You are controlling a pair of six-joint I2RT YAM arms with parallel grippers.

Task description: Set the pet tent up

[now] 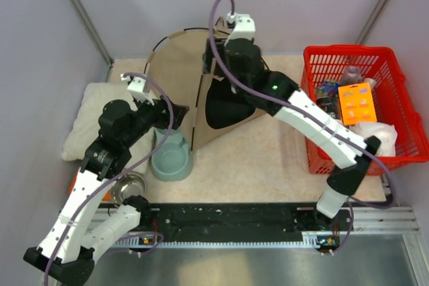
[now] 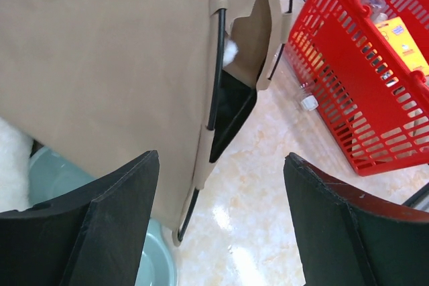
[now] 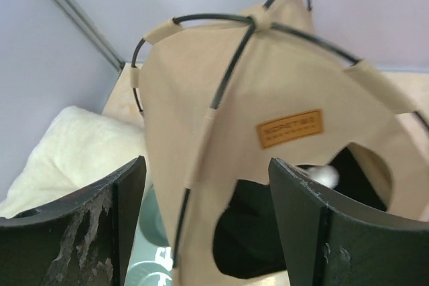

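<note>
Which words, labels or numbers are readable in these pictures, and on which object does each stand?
Brown label patch on the tan fabric pet tent: printed letters, too blurred to read.
Orange card package in the red plastic basket: print too small to read.
No other text is visible.

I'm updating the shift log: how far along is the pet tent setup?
Done: the pet tent stands up, its black poles crossed at the peak and the fabric stretched over them. In hand: nothing. The right gripper and left gripper are both open beside the tent, holding nothing. Left: little that I can see, perhaps only backing the arms away.
</note>
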